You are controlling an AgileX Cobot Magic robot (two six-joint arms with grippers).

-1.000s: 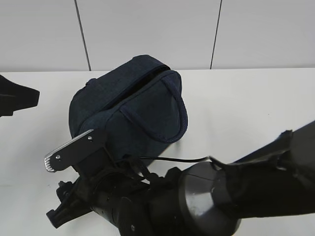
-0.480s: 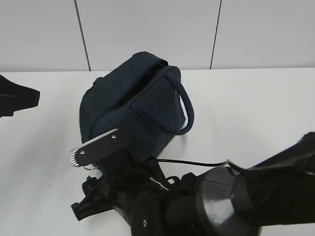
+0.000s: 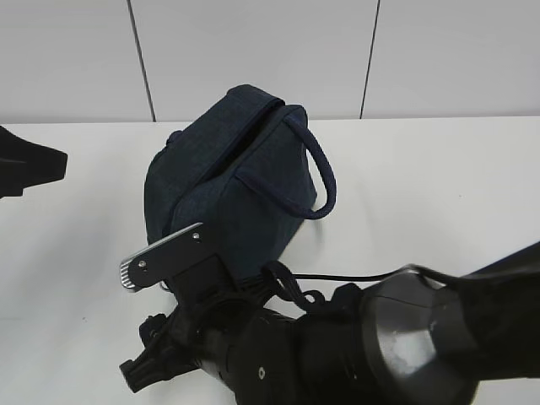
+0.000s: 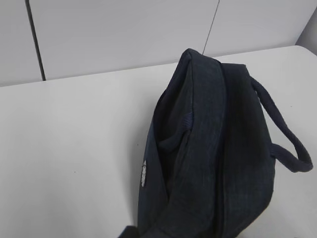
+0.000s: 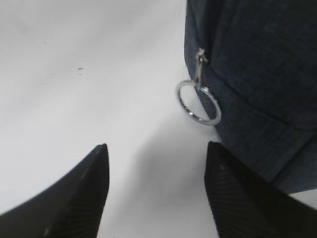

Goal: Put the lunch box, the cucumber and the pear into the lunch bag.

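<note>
The dark navy lunch bag lies tilted on the white table, with one rope handle looping to the right. It fills the centre and right of the left wrist view, where its top seam looks closed. My right gripper is open and empty just in front of the bag's lower corner. The silver zipper pull ring hangs free beyond its fingertips. In the exterior view the right arm's open jaws show. A black part of the left arm shows at the left edge, apart from the bag. The lunch box, cucumber and pear are out of view.
The white table meets a pale panelled wall behind the bag. A black cable runs from the right arm across the table in front of the bag.
The bag has shifted to the right and stands more upright. My right arm has moved right and slightly lower.
</note>
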